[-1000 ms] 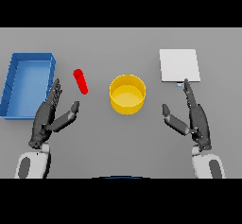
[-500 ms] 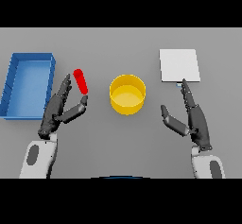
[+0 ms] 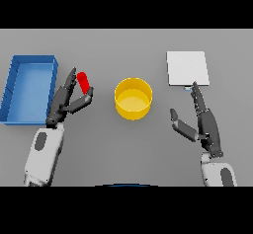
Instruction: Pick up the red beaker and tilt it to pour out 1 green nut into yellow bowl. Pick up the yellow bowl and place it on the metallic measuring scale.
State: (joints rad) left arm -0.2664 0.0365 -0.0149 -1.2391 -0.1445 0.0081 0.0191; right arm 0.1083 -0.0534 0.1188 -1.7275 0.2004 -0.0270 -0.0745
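on the left of the grey table (image 3: 123,149), the left hand (image 3: 66,102) reaches around the small red beaker (image 3: 84,82), fingers to the left of it and thumb in front, not visibly clamped. the round yellow bowl (image 3: 133,98) sits mid-table, the flat metallic scale (image 3: 187,68) far right. the right hand (image 3: 205,122) rests open beside it. i reckon a shallow pinch could knock the slim beaker over.

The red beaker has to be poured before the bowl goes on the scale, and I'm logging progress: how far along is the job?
Nothing is finished. In hand: the left hand is at the red beaker, fingers and thumb on either side, not clearly gripping. Left: lifting, pouring a nut into the yellow bowl, which looks empty, then moving it onto the metallic scale. The right hand waits open.
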